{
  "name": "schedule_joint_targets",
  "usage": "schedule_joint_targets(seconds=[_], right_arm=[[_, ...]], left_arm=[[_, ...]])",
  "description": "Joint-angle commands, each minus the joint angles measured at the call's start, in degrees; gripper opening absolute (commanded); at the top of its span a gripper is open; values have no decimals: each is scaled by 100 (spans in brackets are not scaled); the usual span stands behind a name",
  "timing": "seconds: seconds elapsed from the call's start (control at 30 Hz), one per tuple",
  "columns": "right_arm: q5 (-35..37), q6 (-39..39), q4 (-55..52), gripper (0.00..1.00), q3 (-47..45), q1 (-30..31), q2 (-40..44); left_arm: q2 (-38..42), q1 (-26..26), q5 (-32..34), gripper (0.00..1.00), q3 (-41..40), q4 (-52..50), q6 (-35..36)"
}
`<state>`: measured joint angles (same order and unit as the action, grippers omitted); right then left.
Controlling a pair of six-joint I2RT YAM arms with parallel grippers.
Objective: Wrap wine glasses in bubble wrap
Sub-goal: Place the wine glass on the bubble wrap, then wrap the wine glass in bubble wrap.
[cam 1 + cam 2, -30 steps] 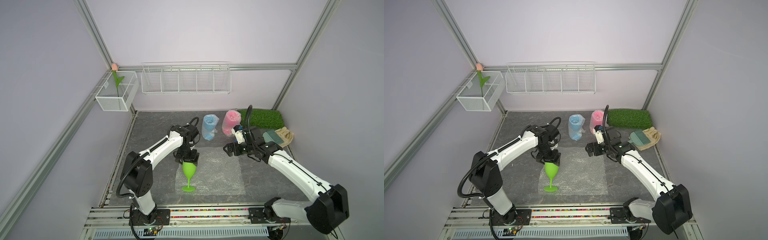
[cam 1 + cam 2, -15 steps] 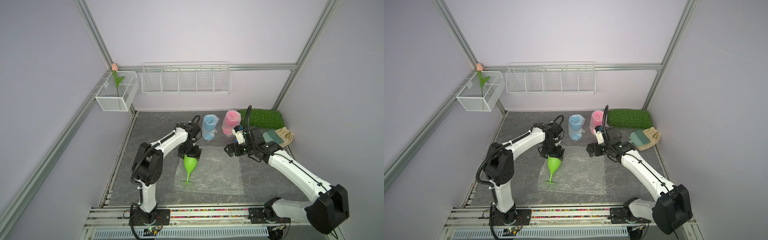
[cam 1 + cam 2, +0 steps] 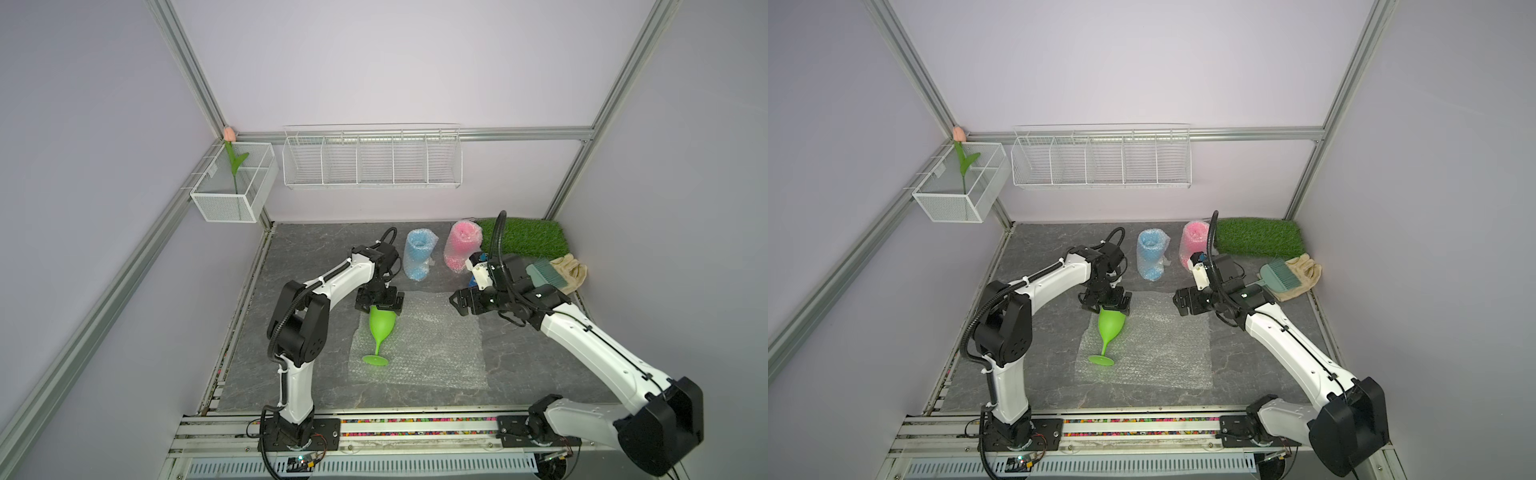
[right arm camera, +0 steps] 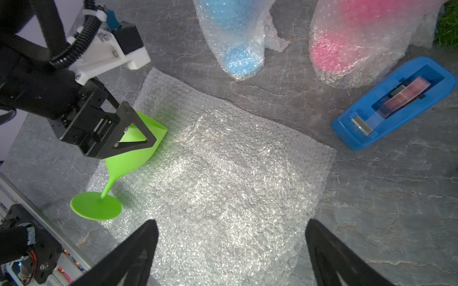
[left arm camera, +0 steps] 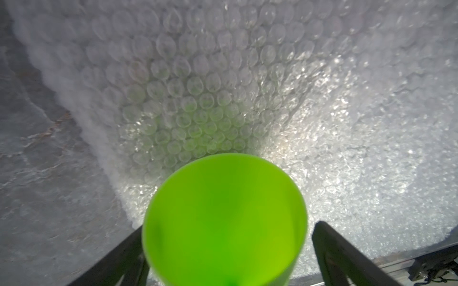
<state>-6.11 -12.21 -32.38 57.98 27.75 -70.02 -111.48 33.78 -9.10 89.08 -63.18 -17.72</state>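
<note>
Lying sideways on the wrap (image 3: 432, 345) in both top views: green goblet (image 3: 381, 328), at the sheet's 9 o'clock edge, foot toward 6, rim toward 12, bowl straddled by the left gripper (image 3: 380, 306); the right gripper (image 3: 456, 302) hovers over the 1 o'clock corner. Wrapped blue goblet (image 3: 417, 253) and pink goblet (image 3: 461, 245) sit beyond at 12.
Left wrist: jaws spread, gap beside the bowl, nothing clamped.
Right wrist: jaws wide, empty; tape dispenser (image 4: 394, 101) near.
Judged: goblet light, stiff, smooth, apt to roll; wrap soft, flimsy, best pinched at an edge.
</note>
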Motion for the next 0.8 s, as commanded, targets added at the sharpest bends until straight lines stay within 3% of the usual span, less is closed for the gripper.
schedule_joint_targets(seconds=[0.0,0.1,0.2,0.4,0.67,0.77], right_arm=[[-233,-278,-8,97,16,110,48],[-391,-507,129,99,3,236,-48],[-445,-784,227,95,21,347,-209],[-755,-1323,551,83,38,576,-713],[-1179,-1876,890,73,241,974,-1569],[-1149,-2202,979,69,328,1226,-1804]], left_arm=[[659,-68,154,99,237,-207,-56],[1080,-192,411,98,23,-243,-117],[1528,-468,528,90,-537,-72,-243],[2357,-1242,-244,70,-2203,833,-439],[2193,-1393,-861,58,-3366,1884,-617],[1998,-1393,-698,50,-3547,2075,-688]])
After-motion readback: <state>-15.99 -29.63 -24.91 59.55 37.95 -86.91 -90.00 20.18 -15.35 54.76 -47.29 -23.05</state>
